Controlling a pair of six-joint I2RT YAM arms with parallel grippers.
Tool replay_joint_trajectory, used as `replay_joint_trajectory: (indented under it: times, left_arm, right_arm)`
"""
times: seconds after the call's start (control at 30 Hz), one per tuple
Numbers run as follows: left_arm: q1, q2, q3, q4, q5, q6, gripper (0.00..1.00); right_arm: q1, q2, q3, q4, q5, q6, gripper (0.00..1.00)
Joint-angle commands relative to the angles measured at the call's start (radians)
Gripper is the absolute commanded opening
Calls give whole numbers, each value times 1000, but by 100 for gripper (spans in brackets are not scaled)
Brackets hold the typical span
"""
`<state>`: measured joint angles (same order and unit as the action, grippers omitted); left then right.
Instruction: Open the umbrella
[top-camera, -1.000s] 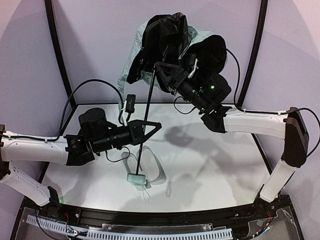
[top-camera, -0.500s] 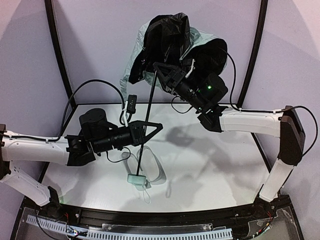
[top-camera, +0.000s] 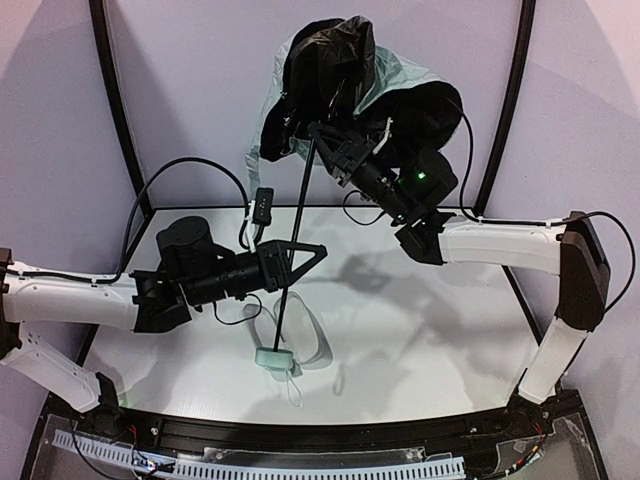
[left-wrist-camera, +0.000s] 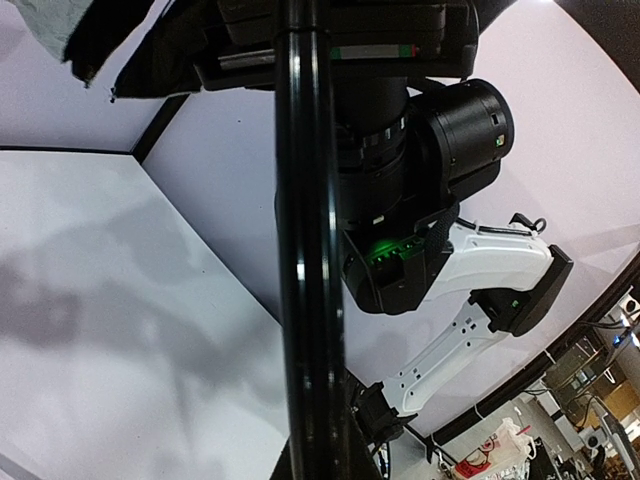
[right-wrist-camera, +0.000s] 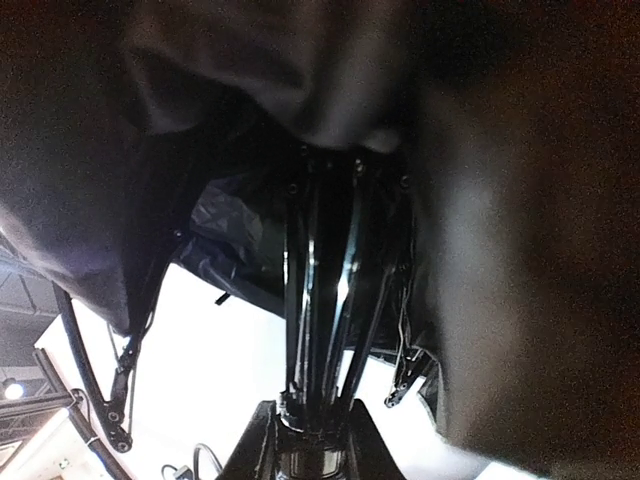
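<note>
The umbrella stands tilted over the table, its bunched black-lined, mint canopy (top-camera: 345, 75) at the top. Its thin black shaft (top-camera: 297, 230) runs down to the mint block handle (top-camera: 272, 357), which hangs above the table. My left gripper (top-camera: 303, 250) is shut on the shaft at mid-height. In the left wrist view the shaft (left-wrist-camera: 305, 250) fills the middle, and the gripper (left-wrist-camera: 312, 455) clamps it at the bottom. My right gripper (top-camera: 325, 140) sits just under the canopy. In the right wrist view that gripper (right-wrist-camera: 315, 445) hugs the runner and ribs (right-wrist-camera: 325, 300) on both sides.
A pale oval case (top-camera: 310, 335) lies open on the white table (top-camera: 430, 330) beside the handle, with the wrist strap (top-camera: 292, 388) in front of it. A small black camera sits on a bracket above the left gripper. Black frame posts (top-camera: 118, 110) flank the table.
The right jaws have narrowed round the runner. The right gripper has edged up the shaft and the canopy has lifted and spread a little. The left arm has not moved.
</note>
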<state>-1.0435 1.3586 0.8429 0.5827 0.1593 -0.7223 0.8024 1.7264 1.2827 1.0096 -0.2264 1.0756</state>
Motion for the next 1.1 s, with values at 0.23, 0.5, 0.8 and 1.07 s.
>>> replay_joint_trajectory:
  times: [0.23, 0.5, 0.8, 1.07]
  left_arm:
    - [-3, -60, 67, -168, -48, 40, 51]
    - [-3, -139, 97, -497, -94, 77, 71]
    - [-15, -77, 89, -601, -116, 25, 67]
    - [-33, -3, 123, -597, -140, 46, 57]
  right_arm:
    - [-12, -35, 40, -170, 100, -187, 0]
    - [-19, -45, 42, -236, 157, -225, 0]
    - [-19, -44, 46, -250, 174, -199, 0]
    - [-19, -57, 30, -258, 174, -179, 0]
